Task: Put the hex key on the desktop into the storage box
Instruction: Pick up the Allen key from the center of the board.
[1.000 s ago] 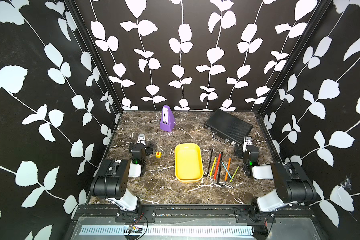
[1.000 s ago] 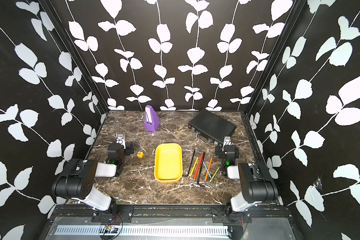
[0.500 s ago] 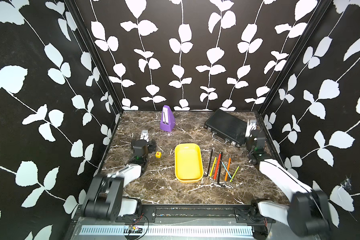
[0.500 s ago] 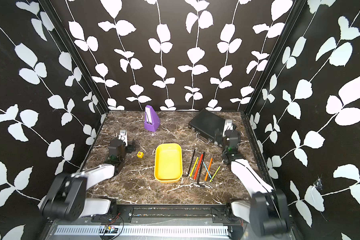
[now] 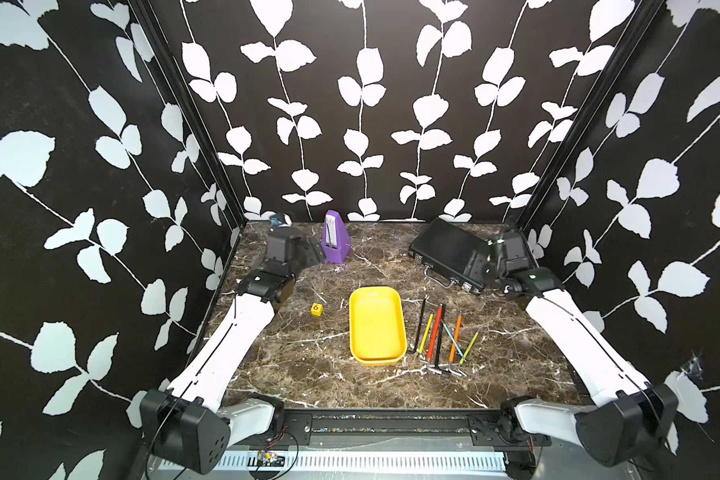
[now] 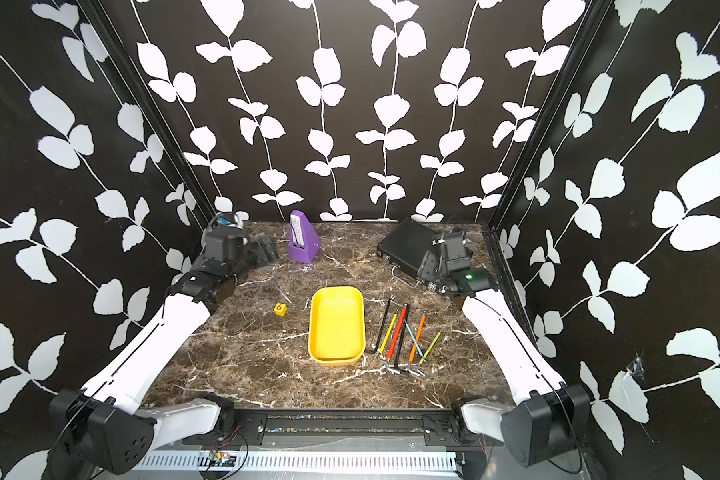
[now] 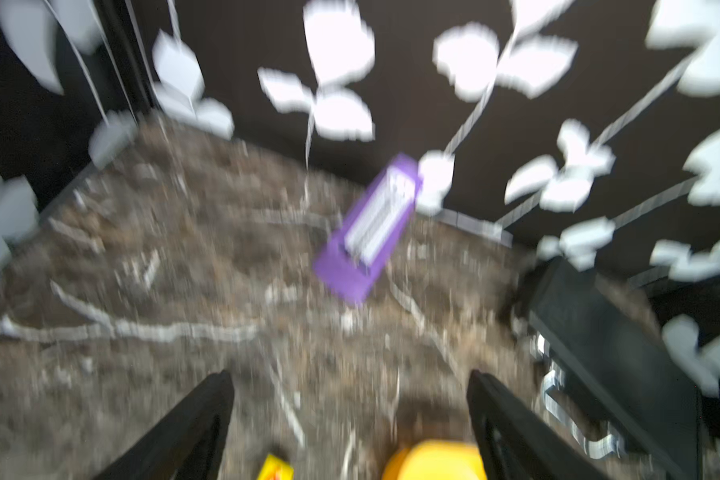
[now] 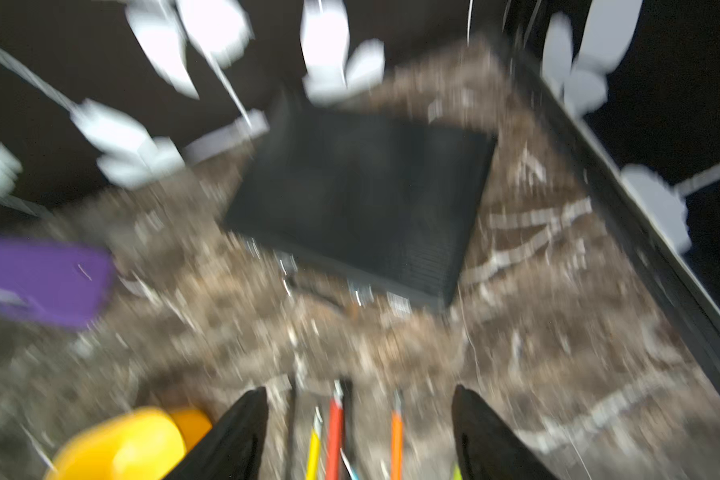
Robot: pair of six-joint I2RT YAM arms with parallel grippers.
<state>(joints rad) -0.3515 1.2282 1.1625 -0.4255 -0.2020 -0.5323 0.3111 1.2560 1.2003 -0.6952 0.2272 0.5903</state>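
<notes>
The right gripper (image 8: 358,419) is released: its two black fingers (image 8: 242,436) stand apart and grasp nothing. In both top views it shows blurred, right of the centre of the frame, in front of the right corner of the flat black ribbed case with a metal handle (image 5: 445,249). The hex keys (image 5: 439,336) are thin L-shaped metal keys, some black, others with yellow, red, blue, orange and green sleeves. They lie in a loose fan on the dark brown marble-patterned tabletop (image 5: 300,374), lower in the frame and well apart from this gripper. They are just right of the shallow yellow plastic storage box (image 5: 377,328) in the middle of the frame, all outside it. The left gripper (image 7: 350,415) is released too, its fingers (image 7: 192,428) wide apart. It is left of the centre, just beside the purple pyramid-shaped metronome (image 5: 334,239). A small yellow die (image 5: 316,309) lies between the left arm and the storage box.
</notes>
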